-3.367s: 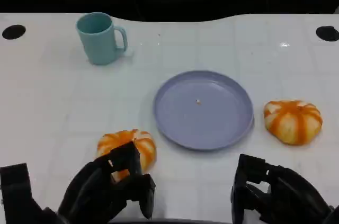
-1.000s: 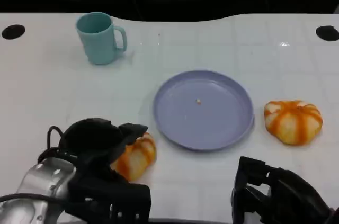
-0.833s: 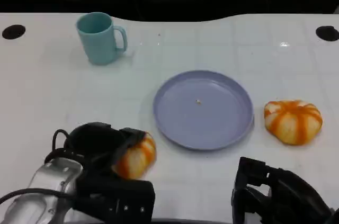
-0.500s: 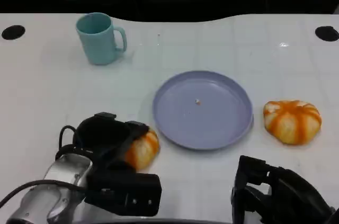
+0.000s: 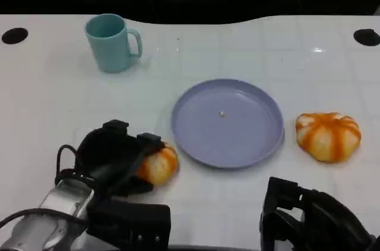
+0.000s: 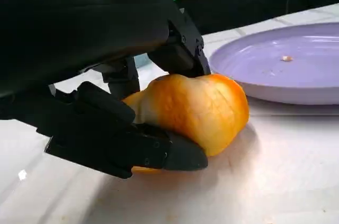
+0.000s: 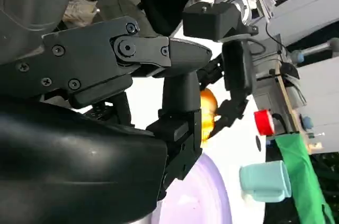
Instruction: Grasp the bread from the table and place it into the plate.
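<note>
Two bread rolls sit on the white table from my remote station: one bread near the front left, just beside the purple plate, and a second bread roll to the right of the plate, apart from its rim. From the head view I see the left robot hand wrapped over the left side of the bread, fingers covering part of it. I get the detail from the left wrist view: fingers lie under and over the bread, clamped on it, and the bread's underside appears to rest on the table with the plate's rim just beyond. That view also shows a small crumb on the plate, which appears in the head view as a speck near the plate's middle. The right robot hand sits at the front right edge, well apart from both rolls, fingers curled in with nothing in them. From the right wrist view I see the bread past black fingers, and a teal mug. The teal mug stands upright at the far left, handle toward the plate, well clear of it. Two dark round holes mark the far corners.
</note>
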Tool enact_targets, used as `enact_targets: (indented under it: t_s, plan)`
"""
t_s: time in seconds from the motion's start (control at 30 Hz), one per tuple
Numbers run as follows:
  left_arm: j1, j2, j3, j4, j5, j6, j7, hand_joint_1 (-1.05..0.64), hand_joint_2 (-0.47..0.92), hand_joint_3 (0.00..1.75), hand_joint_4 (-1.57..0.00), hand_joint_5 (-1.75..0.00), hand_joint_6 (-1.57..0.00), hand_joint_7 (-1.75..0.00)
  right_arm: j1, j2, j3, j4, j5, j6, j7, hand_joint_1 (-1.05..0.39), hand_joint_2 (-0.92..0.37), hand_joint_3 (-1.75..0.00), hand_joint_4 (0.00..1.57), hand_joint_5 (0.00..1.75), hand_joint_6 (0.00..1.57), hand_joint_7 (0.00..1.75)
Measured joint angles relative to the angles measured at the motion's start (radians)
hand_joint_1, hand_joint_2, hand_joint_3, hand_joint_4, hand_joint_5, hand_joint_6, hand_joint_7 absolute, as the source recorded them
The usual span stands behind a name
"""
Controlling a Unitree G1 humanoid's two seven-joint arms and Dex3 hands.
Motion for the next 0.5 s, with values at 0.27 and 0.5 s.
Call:
enact_targets:
  t_s: [0.27,0.5]
  plan:
    - [0.031,0.006,0.028,-0.051,0.012,0.017,0.177,-0.33,0.92,0.22,-0.79,-1.75,-0.73,-1.2,0.001,0.001,0.0,0.002,0.0,-0.009,0.002,-0.48,-0.91,-0.4,0.61,1.75,0.46,1.65]
    - [0.039,-0.007,0.048,-0.12,0.01,0.017,0.236,-0.29,0.84,0.32,-0.81,-1.75,-0.63,-1.55,0.001,0.002,0.001,0.002,-0.002,-0.01,0.0,-0.49,-0.92,-0.39,0.61,1.75,0.46,1.66]
